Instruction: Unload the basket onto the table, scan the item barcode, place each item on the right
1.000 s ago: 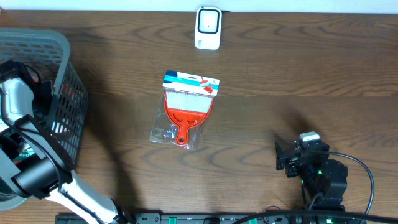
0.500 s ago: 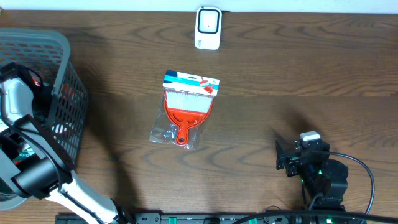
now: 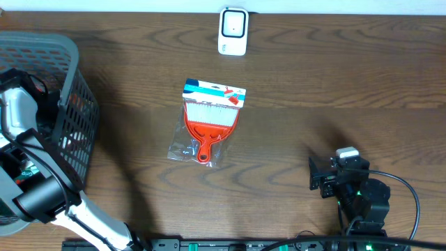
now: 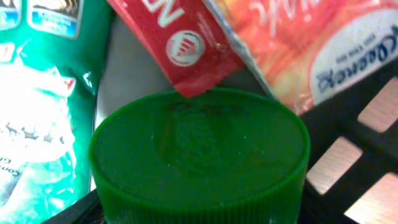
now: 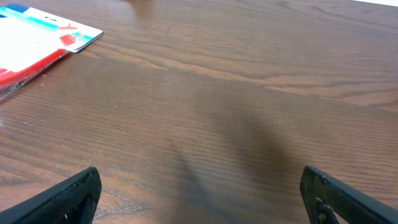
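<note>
A green ribbed cap point(image 4: 199, 155) of an item fills the left wrist view, lying among snack packets: a red one point(image 4: 180, 43), an orange one point(image 4: 298, 43) and a green one point(image 4: 37, 106). My left arm point(image 3: 19, 118) reaches down into the grey basket point(image 3: 70, 52). Its gripper point(image 4: 199, 218) sits right at the cap, with the fingers almost wholly out of frame, so their state does not show. My right gripper point(image 5: 202, 196) rests low over the table at the front right point(image 3: 317, 174), open and holding nothing. The white scanner point(image 3: 233, 31) stands at the table's far edge.
A packaged red dustpan and brush set point(image 3: 207, 122) lies flat mid-table, its card corner showing in the right wrist view point(image 5: 37, 37). The basket's dark mesh wall point(image 4: 367, 124) is close to the right of the cap.
</note>
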`<state>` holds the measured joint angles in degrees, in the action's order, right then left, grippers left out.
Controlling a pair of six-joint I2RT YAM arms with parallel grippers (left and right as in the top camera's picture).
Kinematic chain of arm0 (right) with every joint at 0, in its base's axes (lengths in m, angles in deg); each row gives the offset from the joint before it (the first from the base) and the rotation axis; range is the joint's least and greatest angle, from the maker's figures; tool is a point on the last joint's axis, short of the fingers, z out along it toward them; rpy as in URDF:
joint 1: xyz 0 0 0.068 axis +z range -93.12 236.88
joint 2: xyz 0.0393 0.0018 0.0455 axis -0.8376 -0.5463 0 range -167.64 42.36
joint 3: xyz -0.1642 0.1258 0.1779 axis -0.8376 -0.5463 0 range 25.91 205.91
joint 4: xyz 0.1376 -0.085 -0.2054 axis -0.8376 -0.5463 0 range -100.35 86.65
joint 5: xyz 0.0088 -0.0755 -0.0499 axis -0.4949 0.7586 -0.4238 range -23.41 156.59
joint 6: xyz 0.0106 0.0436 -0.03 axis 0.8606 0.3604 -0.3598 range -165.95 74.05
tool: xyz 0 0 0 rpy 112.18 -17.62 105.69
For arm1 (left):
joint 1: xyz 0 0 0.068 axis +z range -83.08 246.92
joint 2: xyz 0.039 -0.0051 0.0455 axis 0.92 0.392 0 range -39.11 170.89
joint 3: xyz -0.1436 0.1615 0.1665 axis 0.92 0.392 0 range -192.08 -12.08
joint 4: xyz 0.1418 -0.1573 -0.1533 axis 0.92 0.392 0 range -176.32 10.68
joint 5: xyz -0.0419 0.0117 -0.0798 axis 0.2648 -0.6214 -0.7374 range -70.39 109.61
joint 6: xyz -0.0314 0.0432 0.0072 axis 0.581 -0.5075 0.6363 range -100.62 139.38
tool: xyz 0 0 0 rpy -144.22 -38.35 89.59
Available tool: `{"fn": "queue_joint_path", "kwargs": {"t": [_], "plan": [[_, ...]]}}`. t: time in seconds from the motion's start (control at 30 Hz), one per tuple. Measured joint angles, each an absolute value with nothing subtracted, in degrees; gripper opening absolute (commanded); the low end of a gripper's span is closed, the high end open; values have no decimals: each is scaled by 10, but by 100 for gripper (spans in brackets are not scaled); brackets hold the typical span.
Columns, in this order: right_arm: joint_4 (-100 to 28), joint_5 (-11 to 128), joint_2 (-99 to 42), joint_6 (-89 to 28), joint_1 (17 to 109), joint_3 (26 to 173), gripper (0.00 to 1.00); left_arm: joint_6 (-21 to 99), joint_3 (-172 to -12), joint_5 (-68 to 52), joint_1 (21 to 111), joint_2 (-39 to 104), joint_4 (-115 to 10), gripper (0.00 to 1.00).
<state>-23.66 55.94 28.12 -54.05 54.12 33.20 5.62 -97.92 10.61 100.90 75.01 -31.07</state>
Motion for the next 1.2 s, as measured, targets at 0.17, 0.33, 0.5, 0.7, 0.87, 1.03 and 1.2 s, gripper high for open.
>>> {"fn": "queue_joint_path", "kwargs": {"t": [0.17,0.33,0.5,0.7,0.87,1.03,1.2], "plan": [[-237,559,281,-540,541,332,99,71,-979,105,1009,750,-330,20],[-237,559,281,-540,541,332,99,75,-979,105,1009,743,-333,19],[-237,559,281,-540,541,332,99,76,-979,105,1009,704,-346,19],[-237,559,281,-540,541,332,99,76,-981,105,1009,621,-354,19],[-237,559,281,-540,541,332,99,76,-981,105,1009,580,-356,19],[-237,559,281,-540,541,331,99,76,-981,105,1009,546,-368,19],[-237,559,281,-540,541,330,99,76,-981,105,1009,503,-374,19]]}}
